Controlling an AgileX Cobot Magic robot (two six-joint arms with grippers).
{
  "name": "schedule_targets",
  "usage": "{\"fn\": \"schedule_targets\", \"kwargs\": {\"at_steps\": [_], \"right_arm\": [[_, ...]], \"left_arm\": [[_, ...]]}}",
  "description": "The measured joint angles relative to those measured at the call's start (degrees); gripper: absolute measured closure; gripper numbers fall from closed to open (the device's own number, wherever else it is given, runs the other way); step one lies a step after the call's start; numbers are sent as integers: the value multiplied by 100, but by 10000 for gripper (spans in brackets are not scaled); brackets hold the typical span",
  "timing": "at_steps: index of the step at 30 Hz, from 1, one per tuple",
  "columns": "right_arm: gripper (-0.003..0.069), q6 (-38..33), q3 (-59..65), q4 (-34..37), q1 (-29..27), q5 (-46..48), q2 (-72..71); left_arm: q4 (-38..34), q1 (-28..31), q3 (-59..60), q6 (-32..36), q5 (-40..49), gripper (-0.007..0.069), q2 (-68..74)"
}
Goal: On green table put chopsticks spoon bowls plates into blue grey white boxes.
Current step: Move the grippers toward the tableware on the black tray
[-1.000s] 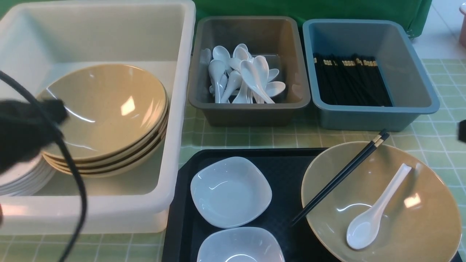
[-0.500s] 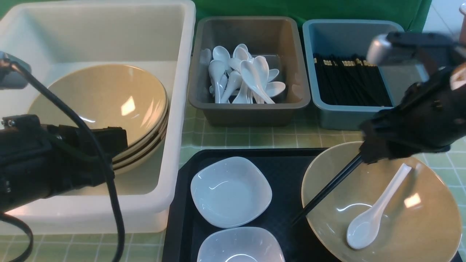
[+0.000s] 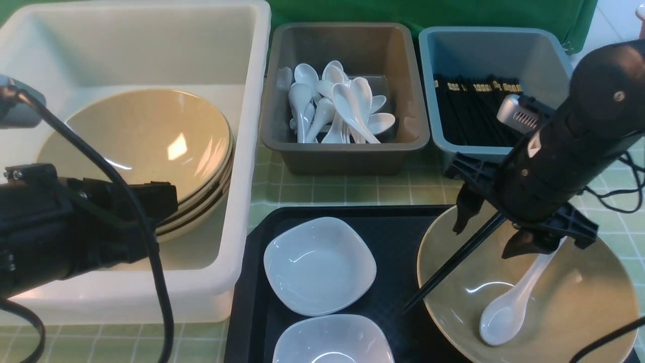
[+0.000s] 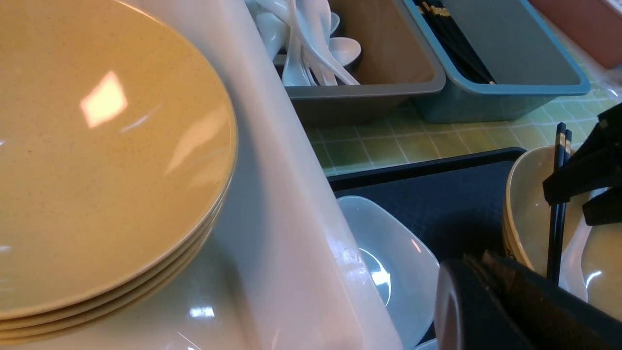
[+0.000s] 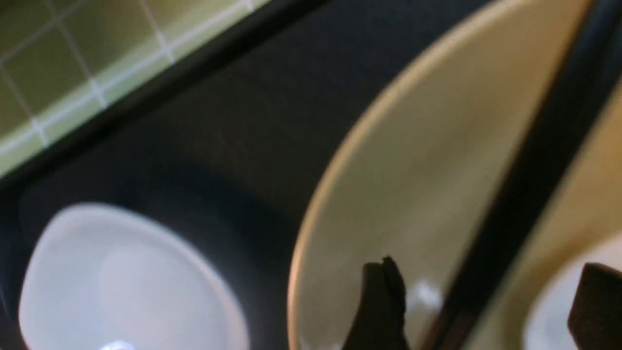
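Round tan bowl (image 5: 413, 184), black chopsticks (image 5: 534, 160) across it between parted jaws, black tray (image 5: 218, 136), white squarish dish (image 5: 121, 282), green checked desk (image 5: 73, 58)

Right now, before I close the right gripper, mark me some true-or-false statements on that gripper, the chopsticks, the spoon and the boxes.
1. The right gripper stands open astride the pair of chopsticks. True.
2. The white spoon lies on the black tray. False: the white spoon lies in the tan bowl.
3. The grey box holds a pile of spoons. True.
4. The blue box is empty. False: the blue box holds stored chopsticks.
5. Two white square dishes sit on the black tray. True.
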Motion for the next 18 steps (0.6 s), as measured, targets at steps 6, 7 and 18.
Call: {"fn": "schedule_targets", "kwargs": {"at_steps": [6,7,18], "right_arm": [[239,-695,0,0,0,-233,290],[276,-838,0,0,0,-233,290],[604,-2646,-5,-4,0,-117,-56]], "left_arm": [[0,0,0,0,6,626,0],[0,0,0,0,6,626,0],[0,0,0,-11,6,626,0]]}}
